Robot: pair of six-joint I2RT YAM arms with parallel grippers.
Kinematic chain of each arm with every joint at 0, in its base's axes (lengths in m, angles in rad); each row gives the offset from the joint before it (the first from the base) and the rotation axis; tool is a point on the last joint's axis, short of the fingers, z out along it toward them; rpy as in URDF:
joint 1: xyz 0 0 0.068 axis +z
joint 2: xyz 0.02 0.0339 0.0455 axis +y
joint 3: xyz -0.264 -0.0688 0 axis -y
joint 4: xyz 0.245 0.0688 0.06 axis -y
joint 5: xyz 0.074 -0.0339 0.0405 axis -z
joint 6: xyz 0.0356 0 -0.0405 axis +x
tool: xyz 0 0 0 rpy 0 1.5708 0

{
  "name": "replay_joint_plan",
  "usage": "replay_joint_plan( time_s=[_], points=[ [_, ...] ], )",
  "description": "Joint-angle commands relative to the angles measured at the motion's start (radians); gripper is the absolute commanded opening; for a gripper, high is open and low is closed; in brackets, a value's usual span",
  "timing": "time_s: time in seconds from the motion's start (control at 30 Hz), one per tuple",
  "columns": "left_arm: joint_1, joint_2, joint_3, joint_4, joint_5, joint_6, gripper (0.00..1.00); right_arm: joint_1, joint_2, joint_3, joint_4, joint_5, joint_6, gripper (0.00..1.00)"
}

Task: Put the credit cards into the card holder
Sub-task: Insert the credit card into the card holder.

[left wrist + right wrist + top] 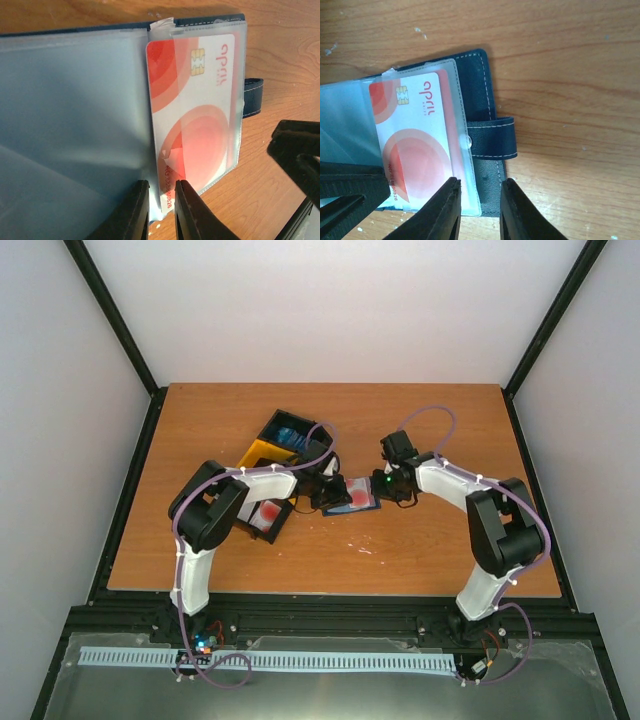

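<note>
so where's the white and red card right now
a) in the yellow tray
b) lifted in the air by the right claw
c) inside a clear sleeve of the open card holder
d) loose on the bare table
c: both wrist views show the white and red card lying under the clear sleeve of the open card holder, its print showing through the plastic.

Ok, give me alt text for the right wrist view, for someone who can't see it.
A white credit card with red blotches sits in the clear sleeve of an open navy card holder on a wooden table. The right gripper hangs open over the sleeve's edge.
</note>
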Motion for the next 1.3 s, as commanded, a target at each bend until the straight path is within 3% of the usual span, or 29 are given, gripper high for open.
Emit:
replay_joint_plan(
  time_s=[0.0, 0.33, 0.57, 0.83, 1.07, 1.27],
  points=[
    [-0.005, 0.020, 0.026, -0.031, -0.014, 0.007, 0.17, -0.002, -0.025, 0.000, -0.022, 0.054, -0.001, 0.24],
    [-0.005, 0.046, 0.043, 0.015, 0.057, 0.017, 0.10, -0.001, 0.054, -0.005, -0.023, 0.013, -0.020, 0.16],
    [-0.005, 0.042, 0.001, 0.155, 0.162, 0.024, 0.14, -0.001, 0.076, -0.010, -0.023, -0.013, -0.018, 0.14],
    [-0.005, 0.064, 0.023, 0.088, 0.108, 0.033, 0.16, 0.000, 0.038, 0.005, -0.033, 0.030, -0.012, 0.13],
    [-0.005, -0.077, 0.024, -0.039, -0.037, 0.126, 0.37, 0.003, -0.057, 0.064, -0.092, 0.104, -0.019, 0.14],
    [-0.004, -0.233, -0.069, -0.081, -0.154, 0.099, 0.55, 0.055, -0.066, 0.111, -0.132, 0.144, -0.039, 0.18]
  ],
)
